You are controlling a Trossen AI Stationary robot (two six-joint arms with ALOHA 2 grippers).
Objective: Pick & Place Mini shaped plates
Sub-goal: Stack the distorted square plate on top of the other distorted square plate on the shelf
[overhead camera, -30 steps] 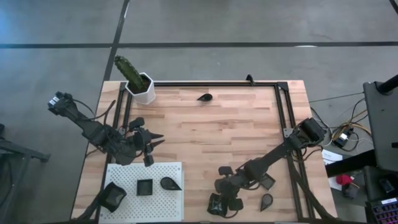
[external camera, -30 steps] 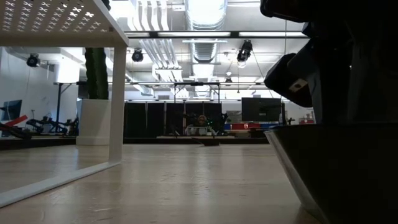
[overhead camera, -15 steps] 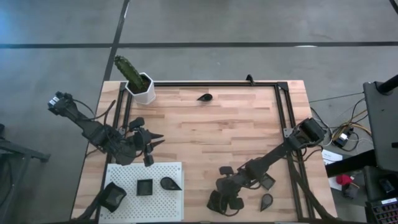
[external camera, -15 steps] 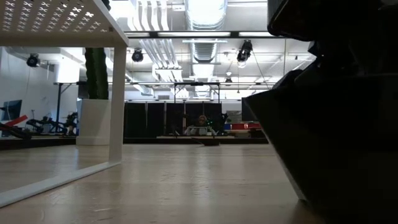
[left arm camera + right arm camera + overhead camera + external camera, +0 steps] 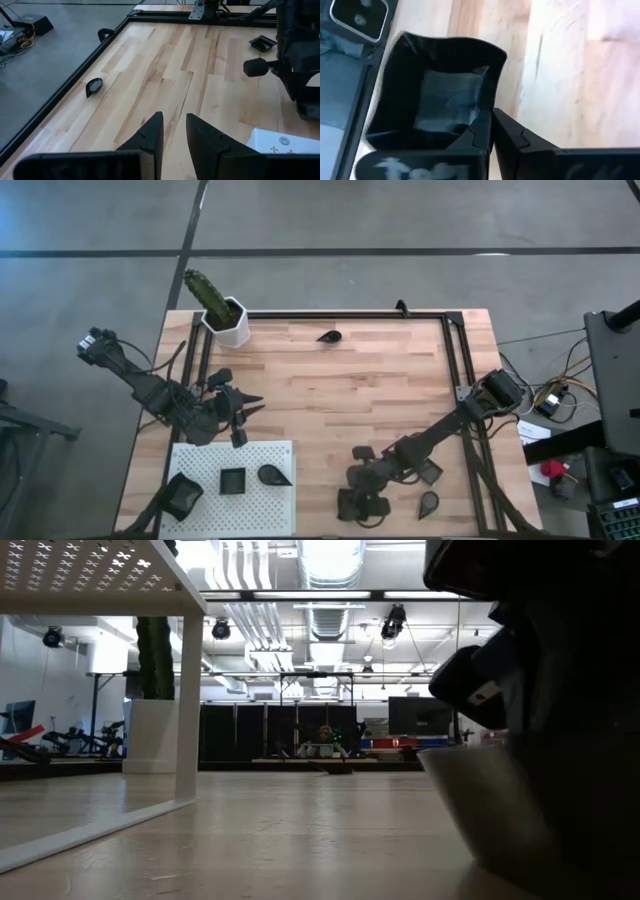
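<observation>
Mini shaped plates are lying scattered: one wavy-edged plate near the table's front edge is now being pinched at its wall by the right gripper, whose fingers have just been closing from half apart to clamped on the rim, so the pick looks made and the lift toward the white perforated board at the front left corner is likely next. The left gripper is waiting with fingers apart near the table's left edge, behind that board. In the high view the arm is covering the grasped plate, and in the low view it is only a dark, cut-off bulk.
</observation>
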